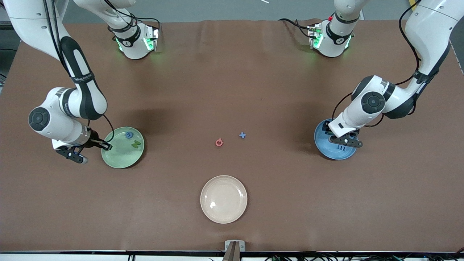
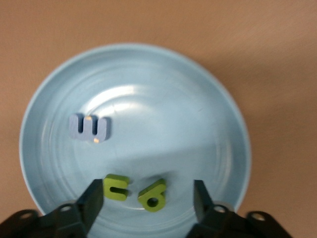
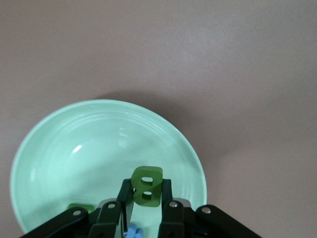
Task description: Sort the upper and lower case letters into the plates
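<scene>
Front view: we see the mint green plate (image 1: 122, 147) toward the right arm's end of the table holding a blue letter (image 1: 129, 135) and a green N (image 1: 135, 144), with the right gripper (image 1: 105, 146) over its rim; the blue plate (image 1: 325, 145) toward the left arm's end lies under the left gripper (image 1: 344, 139), a blue E (image 1: 341, 148) showing in it. A pinkish red letter (image 1: 219, 142) and a blue x (image 1: 242, 135) lie unsorted on the brown table (image 1: 232, 79) between the plates, and the cream plate (image 1: 223, 199), nearest the camera, is bare. Left wrist view: the left gripper (image 2: 148, 198) stands open above two olive letters (image 2: 136, 192) lying in the blue plate (image 2: 218, 99) near the blue E (image 2: 89, 128). Right wrist view: the right gripper (image 3: 146, 196) is clamped on a green letter (image 3: 146, 185) over the mint green plate (image 3: 74, 148). We judge five letters placed, one in hand and two left.
</scene>
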`<move>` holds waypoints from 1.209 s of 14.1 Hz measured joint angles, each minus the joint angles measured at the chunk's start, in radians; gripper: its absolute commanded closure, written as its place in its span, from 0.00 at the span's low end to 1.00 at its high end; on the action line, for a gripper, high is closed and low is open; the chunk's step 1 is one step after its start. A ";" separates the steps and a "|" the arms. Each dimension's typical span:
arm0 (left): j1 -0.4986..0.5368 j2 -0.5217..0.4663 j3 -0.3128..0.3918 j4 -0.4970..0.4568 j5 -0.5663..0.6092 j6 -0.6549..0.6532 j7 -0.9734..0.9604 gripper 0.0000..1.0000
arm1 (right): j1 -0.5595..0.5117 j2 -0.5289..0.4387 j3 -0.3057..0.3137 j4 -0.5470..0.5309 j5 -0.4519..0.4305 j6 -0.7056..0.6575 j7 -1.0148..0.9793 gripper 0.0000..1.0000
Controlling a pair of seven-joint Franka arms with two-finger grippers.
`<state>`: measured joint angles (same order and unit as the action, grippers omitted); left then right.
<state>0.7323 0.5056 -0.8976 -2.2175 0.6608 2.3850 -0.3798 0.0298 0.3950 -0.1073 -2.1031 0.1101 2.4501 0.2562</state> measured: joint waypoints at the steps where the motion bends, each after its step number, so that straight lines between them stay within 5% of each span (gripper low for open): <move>1: -0.001 0.000 -0.032 0.022 -0.022 -0.034 -0.014 0.01 | 0.000 0.005 0.001 -0.017 0.000 0.015 -0.009 0.99; 4: -0.038 -0.001 -0.110 0.087 -0.109 -0.099 -0.095 0.01 | 0.000 0.023 0.009 -0.033 0.000 0.028 -0.013 0.98; 6: -0.125 0.000 -0.116 0.117 -0.138 -0.106 -0.202 0.01 | 0.000 0.034 0.011 -0.034 0.000 0.028 -0.014 0.86; 7: -0.176 0.005 -0.116 0.129 -0.141 -0.107 -0.273 0.01 | 0.000 0.039 0.012 -0.034 0.000 0.028 -0.014 0.63; 8: -0.226 0.015 -0.116 0.143 -0.142 -0.107 -0.341 0.01 | 0.000 0.042 0.012 -0.034 0.000 0.028 -0.014 0.24; 9: -0.271 0.031 -0.115 0.159 -0.142 -0.107 -0.399 0.01 | 0.000 0.044 0.013 -0.035 0.000 0.028 -0.015 0.00; 12: -0.390 0.102 -0.100 0.226 -0.142 -0.104 -0.532 0.01 | 0.000 0.045 0.014 -0.031 0.000 0.028 -0.015 0.00; 17: -0.707 0.195 0.146 0.357 -0.142 -0.001 -0.665 0.01 | 0.072 0.031 0.028 0.022 0.002 -0.044 0.164 0.00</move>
<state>0.0249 0.7002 -0.7514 -1.8607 0.5184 2.3842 -1.0451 0.1020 0.4261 -0.0789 -2.0811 0.1126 2.4059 0.4202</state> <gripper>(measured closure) 0.004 0.000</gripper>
